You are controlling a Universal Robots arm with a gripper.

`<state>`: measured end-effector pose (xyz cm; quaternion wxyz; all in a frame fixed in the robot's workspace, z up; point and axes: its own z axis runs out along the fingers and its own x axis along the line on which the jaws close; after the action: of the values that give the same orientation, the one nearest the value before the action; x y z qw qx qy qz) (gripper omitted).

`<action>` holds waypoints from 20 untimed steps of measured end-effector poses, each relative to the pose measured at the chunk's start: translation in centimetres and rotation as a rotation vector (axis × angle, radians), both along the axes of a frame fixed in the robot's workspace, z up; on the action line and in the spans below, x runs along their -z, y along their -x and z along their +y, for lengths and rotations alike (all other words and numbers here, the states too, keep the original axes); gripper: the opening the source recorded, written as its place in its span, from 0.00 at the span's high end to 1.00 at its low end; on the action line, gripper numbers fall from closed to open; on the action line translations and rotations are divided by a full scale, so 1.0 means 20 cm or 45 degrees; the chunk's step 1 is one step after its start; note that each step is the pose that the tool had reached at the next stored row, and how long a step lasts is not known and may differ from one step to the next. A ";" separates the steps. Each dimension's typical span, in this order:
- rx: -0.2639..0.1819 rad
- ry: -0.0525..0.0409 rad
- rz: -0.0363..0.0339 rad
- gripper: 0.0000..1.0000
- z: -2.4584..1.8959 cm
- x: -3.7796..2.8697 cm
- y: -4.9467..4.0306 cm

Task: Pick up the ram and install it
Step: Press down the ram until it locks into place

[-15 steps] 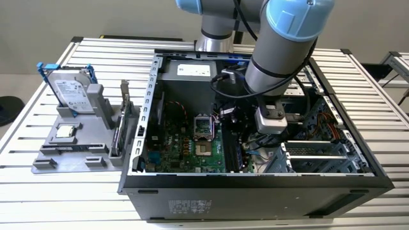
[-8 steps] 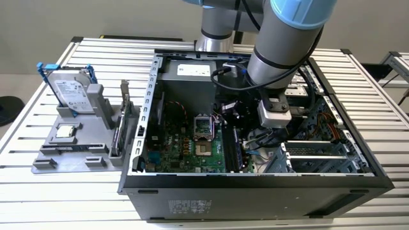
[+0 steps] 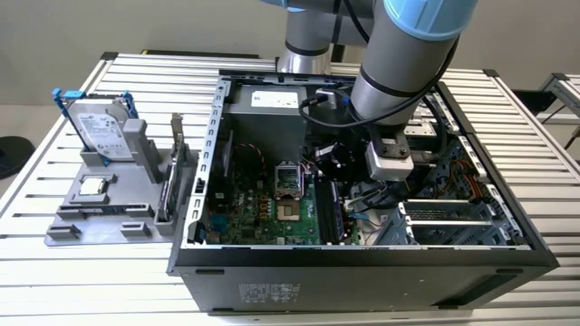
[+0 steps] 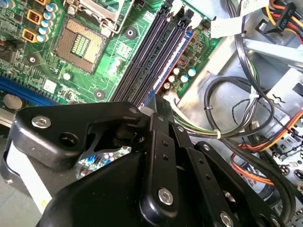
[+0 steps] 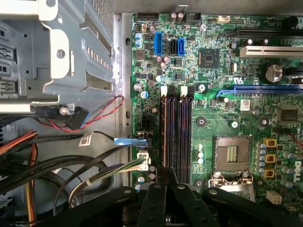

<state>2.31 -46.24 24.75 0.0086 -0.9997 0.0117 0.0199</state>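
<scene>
— Where is the ram (image 5: 165, 137) sitting?
— In the memory slots (image 5: 182, 137) on the motherboard (image 3: 263, 210).
— And the claw (image 5: 165, 187)?
— Hovering over the slots' end; whether it's gripping, I cannot tell.

Slatted metal tabletop (image 3: 73, 272) in a plain, evenly lit workroom.

Seen in the exterior view, the tabletop is built of pale aluminium slats running side to side, with dark grooves between them. A bare light-grey wall (image 3: 136, 27) rises behind it. At the exterior view's left edge a beige floor (image 3: 18, 115) shows beside a dark round object (image 3: 11, 153); at the right edge stands a second slatted surface (image 3: 564, 92), apart from the first.
</scene>
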 end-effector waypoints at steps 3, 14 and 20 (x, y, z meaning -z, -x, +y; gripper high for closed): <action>0.000 0.000 0.0000 1.00 0.000 -0.001 0.000; -0.052 0.000 0.0000 1.00 0.000 -0.001 0.001; -0.052 0.000 0.0000 1.00 0.000 -0.001 0.001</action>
<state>2.28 -46.24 24.77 0.0082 -0.9997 -0.0086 0.0200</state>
